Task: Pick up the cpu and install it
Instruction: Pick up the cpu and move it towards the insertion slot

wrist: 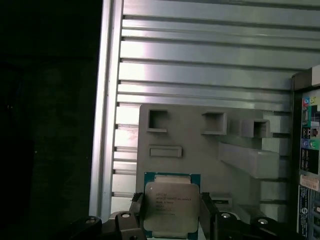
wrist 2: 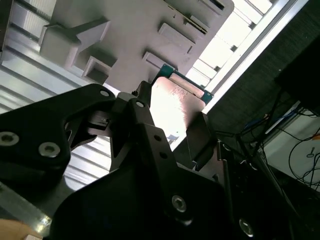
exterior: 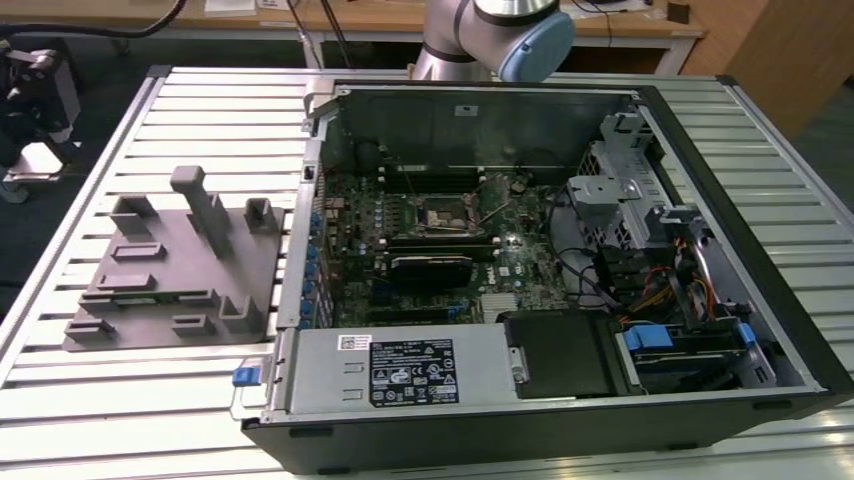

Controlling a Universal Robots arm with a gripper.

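In the first wrist view the gripper (wrist: 171,222) pinches the cpu (wrist: 171,202) by two opposite edges. Its black fingers (wrist: 209,212) press in on either side. The cpu's silvery top faces the camera, and a green rim shows along one edge. The second wrist view shows the same hold from a slant. Beyond the cpu, and apart from it, lies the grey fixture (wrist: 200,150) with its pockets and posts, resting on the slatted metal table (wrist: 200,65). In the exterior view the fixture sits just beside the open case (exterior: 534,435), on the exterior view's left. Inside the case the power supply (exterior: 400,370) is nearest, then the board (exterior: 354,215), with the socket (exterior: 445,215) near its middle. The arm (exterior: 494,30) rises at the table's far side.
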